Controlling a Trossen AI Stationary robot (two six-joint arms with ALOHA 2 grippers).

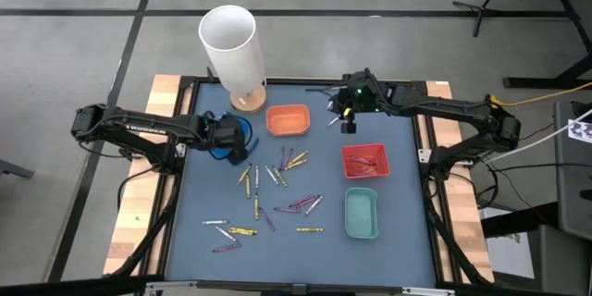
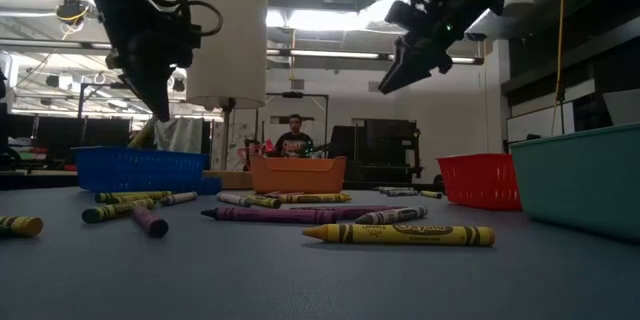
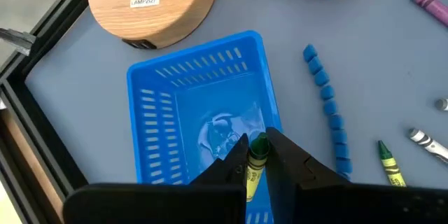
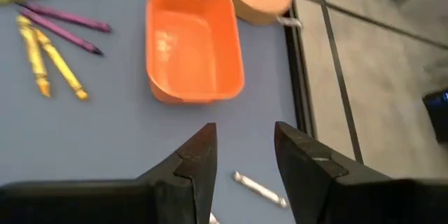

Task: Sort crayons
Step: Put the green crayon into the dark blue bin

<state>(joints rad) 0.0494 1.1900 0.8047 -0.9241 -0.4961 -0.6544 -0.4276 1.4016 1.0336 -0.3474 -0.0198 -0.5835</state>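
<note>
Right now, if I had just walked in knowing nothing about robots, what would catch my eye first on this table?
Probably the scatter of crayons across the middle of the dark table, ringed by small coloured trays. Next, the tall white lamp at the back edge. Then the left gripper, holding a green crayon over the blue tray, while the right gripper hangs open near the orange tray.
</note>
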